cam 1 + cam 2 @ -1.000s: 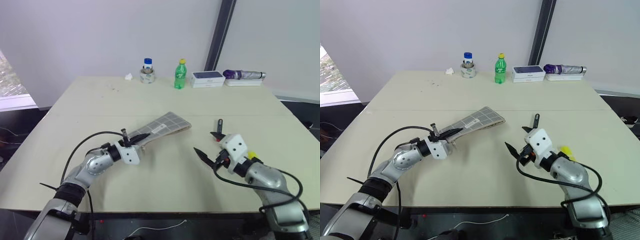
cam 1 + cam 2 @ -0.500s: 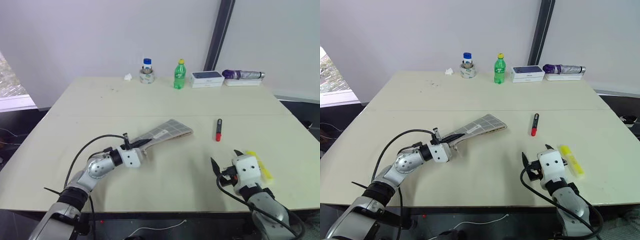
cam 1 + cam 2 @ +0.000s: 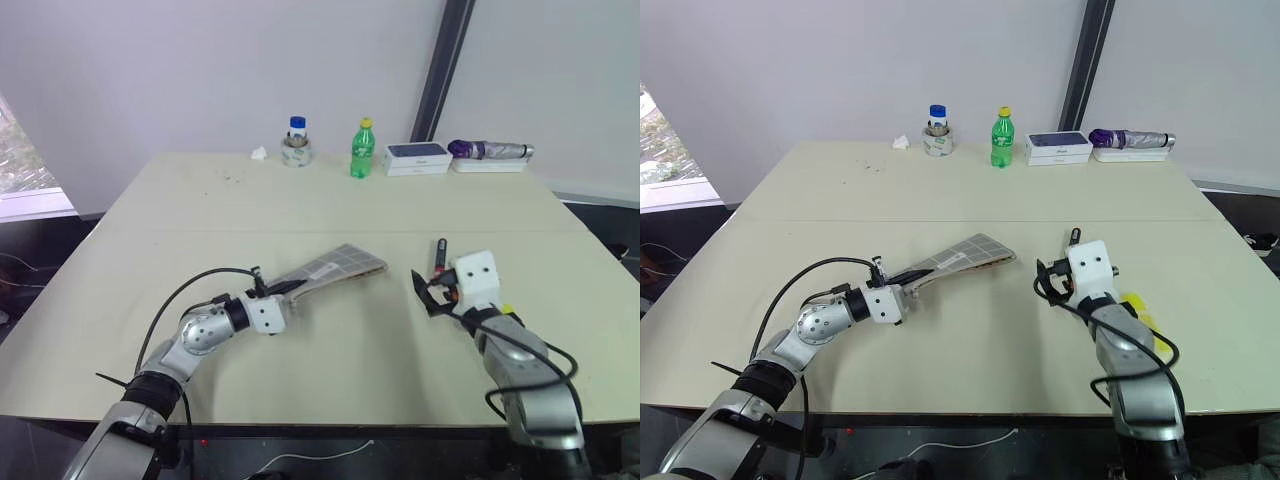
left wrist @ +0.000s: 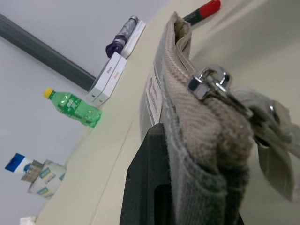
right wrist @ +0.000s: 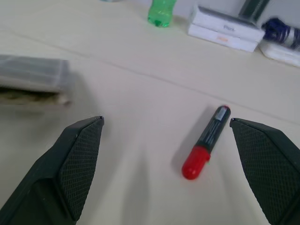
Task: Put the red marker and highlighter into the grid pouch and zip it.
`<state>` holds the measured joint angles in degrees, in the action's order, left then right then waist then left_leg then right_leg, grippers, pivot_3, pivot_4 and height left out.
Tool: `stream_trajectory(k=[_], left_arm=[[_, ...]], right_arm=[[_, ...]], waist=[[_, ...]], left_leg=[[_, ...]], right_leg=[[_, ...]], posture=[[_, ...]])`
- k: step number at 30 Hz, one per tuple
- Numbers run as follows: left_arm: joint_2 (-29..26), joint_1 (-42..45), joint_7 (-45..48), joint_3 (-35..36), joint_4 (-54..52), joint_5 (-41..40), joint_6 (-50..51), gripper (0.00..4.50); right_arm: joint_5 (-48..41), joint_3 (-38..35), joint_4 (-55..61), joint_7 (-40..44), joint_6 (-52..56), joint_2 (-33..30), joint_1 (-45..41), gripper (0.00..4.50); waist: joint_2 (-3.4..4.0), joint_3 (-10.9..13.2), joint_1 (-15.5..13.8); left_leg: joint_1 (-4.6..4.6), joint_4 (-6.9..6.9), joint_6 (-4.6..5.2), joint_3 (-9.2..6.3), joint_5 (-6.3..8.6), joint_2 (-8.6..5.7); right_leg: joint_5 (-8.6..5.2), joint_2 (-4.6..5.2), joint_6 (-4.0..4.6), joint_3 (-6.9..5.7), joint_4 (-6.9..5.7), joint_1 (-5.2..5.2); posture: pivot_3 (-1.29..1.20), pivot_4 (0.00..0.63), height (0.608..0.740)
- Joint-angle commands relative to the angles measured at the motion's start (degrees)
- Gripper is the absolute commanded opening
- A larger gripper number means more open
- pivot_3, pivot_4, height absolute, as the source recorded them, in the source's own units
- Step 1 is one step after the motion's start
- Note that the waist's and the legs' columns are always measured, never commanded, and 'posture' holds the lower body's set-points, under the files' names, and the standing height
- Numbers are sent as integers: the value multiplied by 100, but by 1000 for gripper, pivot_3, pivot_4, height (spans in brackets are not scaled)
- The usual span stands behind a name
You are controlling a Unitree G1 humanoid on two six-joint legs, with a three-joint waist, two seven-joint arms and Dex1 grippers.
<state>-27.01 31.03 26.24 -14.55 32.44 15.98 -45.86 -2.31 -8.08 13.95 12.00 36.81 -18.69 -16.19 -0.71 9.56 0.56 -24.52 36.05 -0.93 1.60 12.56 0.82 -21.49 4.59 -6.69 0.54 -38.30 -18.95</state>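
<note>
The grid pouch is held up off the table, grey with white lines. My left gripper is shut on its near end, by the zipper pull and cord loop. The red marker, black body with a red end, lies on the table right of the pouch. My right gripper is open just short of it, one finger to each side, touching nothing. The yellow highlighter lies behind that gripper toward the front edge, mostly hidden by the right arm.
Along the far edge stand a blue-capped jar, a green bottle, stacked white boxes and a folded purple umbrella. A crumpled tissue lies left of the jar.
The right gripper, near the front edge beside the highlighter half a second ago, has swung forward to the marker, still open. The left gripper keeps its hold on the pouch.
</note>
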Motion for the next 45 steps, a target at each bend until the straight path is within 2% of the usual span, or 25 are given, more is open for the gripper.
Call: stream_trajectory(k=[1,6,11,17,20,25,26,27,31,36,38,43,45], left_arm=[[-7,-65,34,64,-341,-153,55,0],[-8,-172,133,32,-365,-212,25,0],[58,-235,349,37,-274,-488,-18,0],[39,-214,364,49,-312,-435,48,0],[63,-226,323,35,-320,-383,56,0],[128,-254,216,43,-441,-333,102,0],[144,-253,196,33,-430,-307,102,0],[160,-254,175,25,-414,-286,101,0],[271,-243,149,49,-354,-371,195,0],[339,-170,103,-28,-246,-214,124,0],[431,-115,26,-40,-211,-166,136,0],[517,-48,-90,-30,-107,-101,120,0],[520,-48,-134,-22,-86,-65,97,0]], right_arm=[[-157,-450,-701,-239,256,-70,-714,4466],[-305,-551,-1851,-273,192,-63,-1569,4466],[-214,-426,-3007,-353,-145,8,-1887,4466],[-116,-451,-3868,-751,-665,-48,-2153,4466],[-303,-510,-3929,-769,-694,85,-2167,3632],[-528,-608,-3601,-734,-549,120,-2100,1195],[-604,-656,-3516,-707,-506,116,-2080,581],[-666,-661,-3396,-641,-501,100,-2043,340],[-681,106,-1970,623,-1077,-280,-1483,359],[-1896,-248,-331,1595,-361,-518,-721,359],[-2146,-157,423,2165,-234,-967,-204,359],[-2535,-243,1330,2851,-169,-1684,791,359],[-2367,-190,1445,2900,-182,-1943,1039,359]], waist=[[1,1,7],[2,0,33],[2,0,11],[2,0,32],[2,0,31],[2,0,13],[2,0,11],[2,0,11],[4,1,16],[4,1,20],[4,1,-21],[3,1,-91],[3,1,-91]], left_leg=[[-1,1,0,3,0,0],[-1,-2,-2,5,-2,3],[-2,-2,-2,11,-2,3],[-2,3,-1,15,-3,3],[-3,2,-1,16,-3,3],[-3,4,-1,16,-3,4],[-3,3,-1,16,-3,3],[-4,3,-1,16,-2,3],[-13,1,1,16,-2,3],[-24,2,0,15,-2,10],[-26,6,1,14,-2,7],[-28,12,8,10,3,3],[-26,12,7,9,2,5]], right_leg=[[0,1,0,2,-2,-4],[0,-3,0,7,-14,-16],[0,0,0,12,-13,-17],[0,3,0,16,-23,-22],[0,2,0,18,-23,-24],[0,3,0,18,-23,-23],[0,4,0,18,-23,-23],[0,4,0,17,-23,-23],[0,4,0,18,-21,-34],[0,-8,0,19,-23,-47],[0,-4,0,18,-19,-41],[1,0,-1,15,-9,-33],[1,-3,-1,15,-11,-33]], posture=[[0,150,740],[0,150,740],[0,150,740],[0,150,740],[0,150,740],[0,150,740],[0,150,740],[0,150,740],[0,150,740],[0,150,740],[0,150,740],[0,150,740],[0,150,740]])
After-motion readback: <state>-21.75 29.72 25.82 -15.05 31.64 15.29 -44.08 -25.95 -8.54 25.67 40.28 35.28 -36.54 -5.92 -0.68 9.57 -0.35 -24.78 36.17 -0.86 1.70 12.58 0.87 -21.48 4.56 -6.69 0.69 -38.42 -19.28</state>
